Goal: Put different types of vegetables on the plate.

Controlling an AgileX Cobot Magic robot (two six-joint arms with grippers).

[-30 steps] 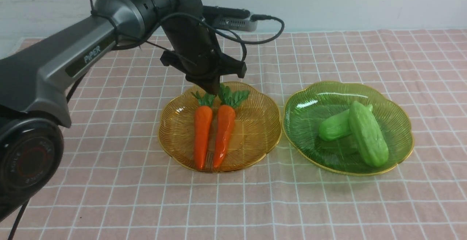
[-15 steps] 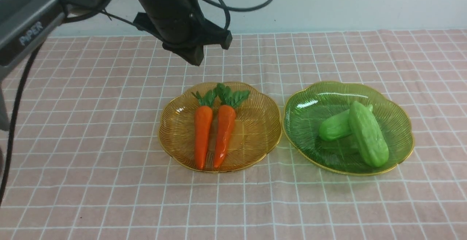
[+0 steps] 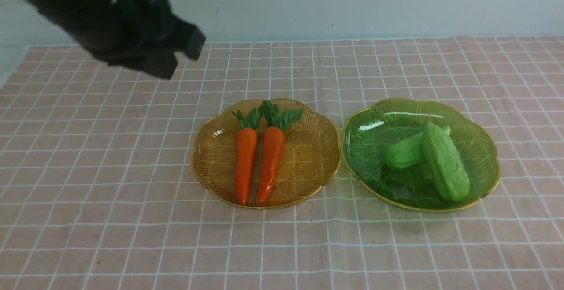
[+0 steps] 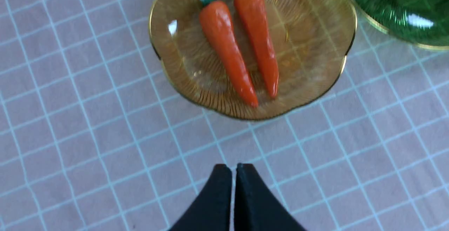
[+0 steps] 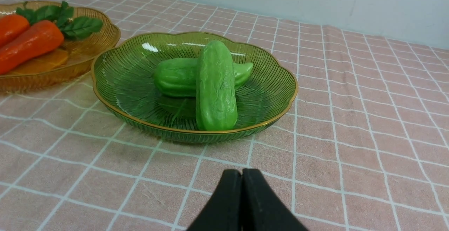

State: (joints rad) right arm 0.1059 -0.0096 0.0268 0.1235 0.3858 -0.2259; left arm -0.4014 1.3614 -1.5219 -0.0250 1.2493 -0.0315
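Pink checked cloth [image 3: 132,171] — no legible writing; left gripper [image 4: 234,169] and right gripper [image 5: 242,175] pressed together, empty.

Orange carrots [image 3: 257,164], green cucumbers [image 3: 429,160], pink checked cloth [image 3: 132,193].

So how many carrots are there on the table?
2. Both lie side by side in the amber plate, leafy tops pointing away from the robot: the left carrot and the right carrot. Nothing in these views suggests a hidden third.
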